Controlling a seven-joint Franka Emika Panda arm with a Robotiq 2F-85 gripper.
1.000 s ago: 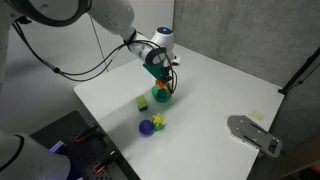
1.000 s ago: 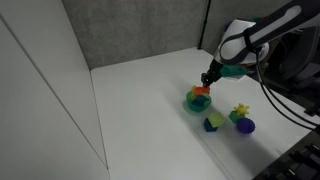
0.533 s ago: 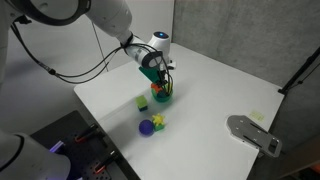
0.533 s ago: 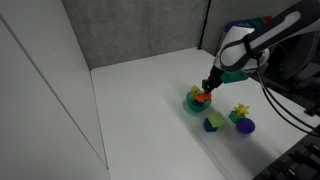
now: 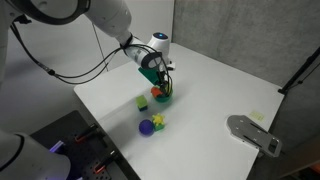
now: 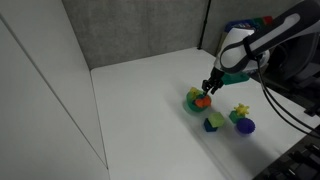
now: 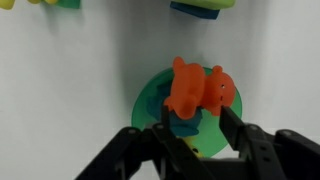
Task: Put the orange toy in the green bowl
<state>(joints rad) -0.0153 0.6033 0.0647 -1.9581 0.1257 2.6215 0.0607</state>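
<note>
The orange toy (image 7: 195, 90) lies in the green bowl, just below my gripper's (image 7: 196, 118) two black fingers. The fingers are opening away from its sides. A blue and yellow piece shows in the bowl beneath it. In both exterior views the gripper (image 5: 160, 90) (image 6: 208, 90) is low over the bowl (image 5: 163, 99) (image 6: 192, 101), with the orange toy (image 5: 156, 93) (image 6: 203, 99) at its rim level.
A light-green cube (image 5: 143, 102) (image 6: 213, 123), a purple ball (image 5: 147, 127) (image 6: 246, 126) and a yellow-green toy (image 5: 157, 120) (image 6: 239, 112) lie on the white table near the bowl. A grey flat device (image 5: 255, 133) lies near the table's edge.
The gripper has come down a little and the orange toy now lies in the green bowl. The other toys have not moved.
</note>
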